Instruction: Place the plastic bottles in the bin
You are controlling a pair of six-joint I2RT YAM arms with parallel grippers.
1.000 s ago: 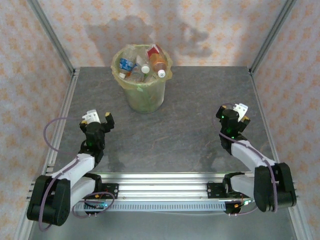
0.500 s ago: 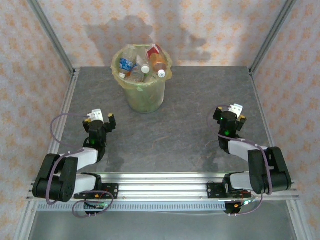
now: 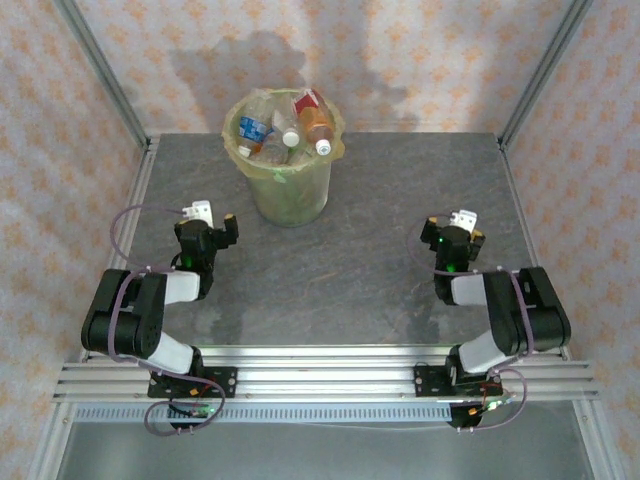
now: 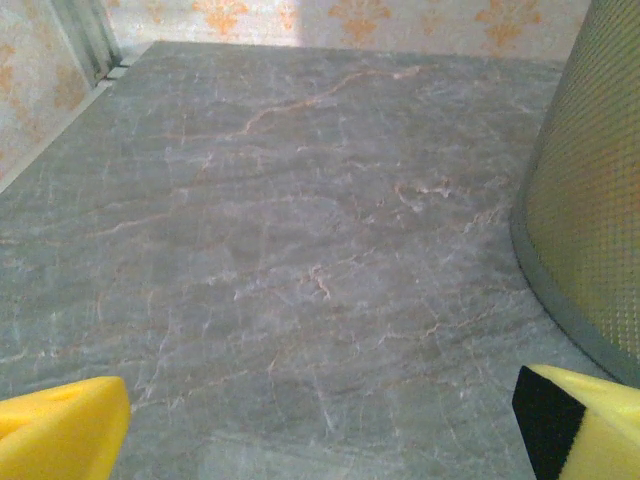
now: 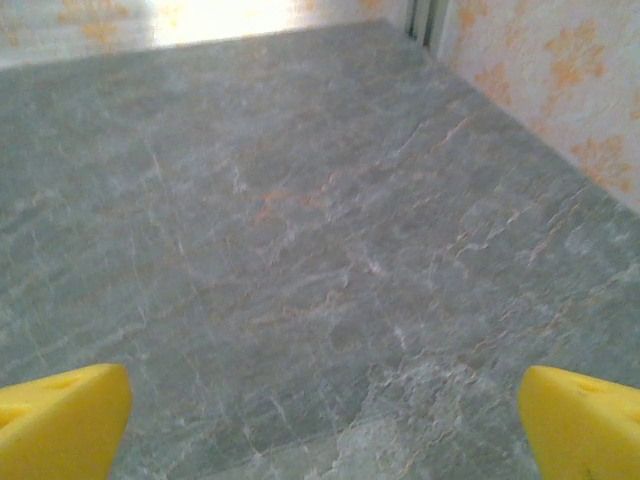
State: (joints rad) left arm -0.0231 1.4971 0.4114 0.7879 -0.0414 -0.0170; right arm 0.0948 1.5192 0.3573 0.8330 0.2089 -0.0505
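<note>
While both arms have been folding back: their elbows now bunch above the bases at the lower left and lower right of the overhead view; a second ago they lay stretched low along the rail
left gripper: left of centre, below and left of the bin; it has crept slightly up-frame; jaws spread wide, nothing between them
right gripper: right of centre, well apart from the bin; drawn slightly inward; jaws spread wide, nothing between them
plastic bottles: heaped inside the bin, white caps and orange, red and blue labels at the rim; pile unchanged
bin: upright at the upper centre of the tabletop; unmoved
meaning: every bottle in sight lies in the bin; the task looks done, and the arms seem to be retiring to rest
</note>
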